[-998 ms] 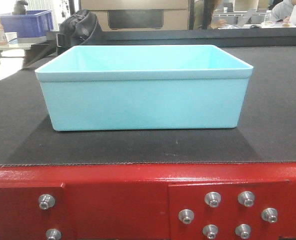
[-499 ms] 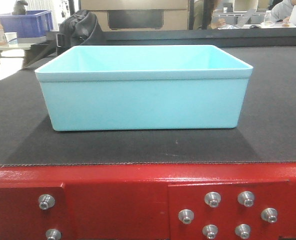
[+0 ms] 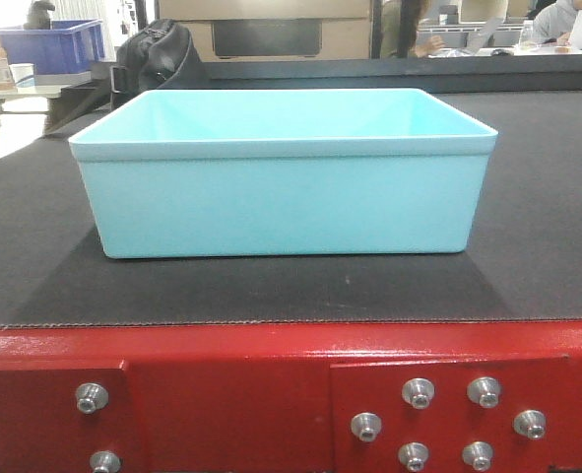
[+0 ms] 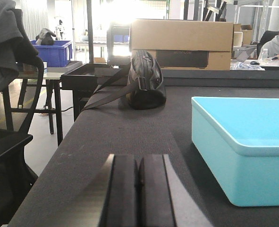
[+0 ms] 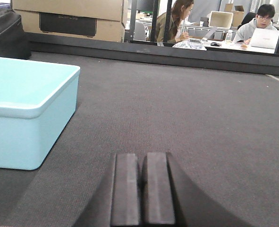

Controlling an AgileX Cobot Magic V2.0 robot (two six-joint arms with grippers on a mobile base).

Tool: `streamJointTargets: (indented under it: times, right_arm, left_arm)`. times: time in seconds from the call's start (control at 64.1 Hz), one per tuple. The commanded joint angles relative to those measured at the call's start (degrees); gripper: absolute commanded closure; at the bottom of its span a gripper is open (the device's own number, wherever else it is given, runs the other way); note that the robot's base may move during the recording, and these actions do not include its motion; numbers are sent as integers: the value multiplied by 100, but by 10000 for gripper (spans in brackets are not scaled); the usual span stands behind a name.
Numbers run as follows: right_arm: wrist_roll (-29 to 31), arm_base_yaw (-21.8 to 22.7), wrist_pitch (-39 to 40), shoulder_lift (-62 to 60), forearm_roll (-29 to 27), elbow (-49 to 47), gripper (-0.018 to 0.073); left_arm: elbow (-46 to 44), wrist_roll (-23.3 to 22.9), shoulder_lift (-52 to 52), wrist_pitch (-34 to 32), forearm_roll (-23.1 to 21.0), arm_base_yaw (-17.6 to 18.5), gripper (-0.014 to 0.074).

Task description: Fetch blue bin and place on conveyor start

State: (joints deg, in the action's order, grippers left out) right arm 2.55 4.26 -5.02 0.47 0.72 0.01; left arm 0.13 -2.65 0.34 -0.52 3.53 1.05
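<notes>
A wide dark grey belt, the conveyor start (image 3: 527, 266), fills the scene and ends at its near edge in a glossy red frame (image 3: 231, 394) studded with silver bolt heads (image 3: 419, 392). The blue bin (image 3: 283, 202) sits upright and flat on the belt, close to that near edge and roughly centred across it, its open top showing a bare pale interior. Nothing touches it.

In the left wrist view the left pincer (image 4: 138, 194) hovers low over the belt with its two dark pads pressed together, holding nothing; the bin lies just beside it toward the belt's middle. In the right wrist view the right pincer (image 5: 143, 194) is likewise closed pad to pad and empty, with the bin on its other flank, apart from it.

Toward the belt's far left corner a black bag (image 4: 144, 82) lies on the fabric, its strap trailing off toward the edge. Beyond the far edge stands a large cardboard box (image 4: 181, 40). Off the belt's left side are a dark royal-blue crate (image 3: 49, 44) on a small table and a chair draped with a grey garment (image 4: 4, 42). Past the far right corner people sit working at desks (image 5: 264, 28).
</notes>
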Motion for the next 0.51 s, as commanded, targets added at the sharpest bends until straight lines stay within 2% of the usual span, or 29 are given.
streamJointTargets:
  times: [0.0, 0.499]
  right_arm:
    - [-9, 22, 98, -47, -3, -1, 719]
    - [-9, 22, 98, -47, -3, -1, 720]
  left_arm:
    - [-13, 32, -34, -62, 27, 21, 707]
    - [-13, 32, -34, -62, 27, 21, 707]
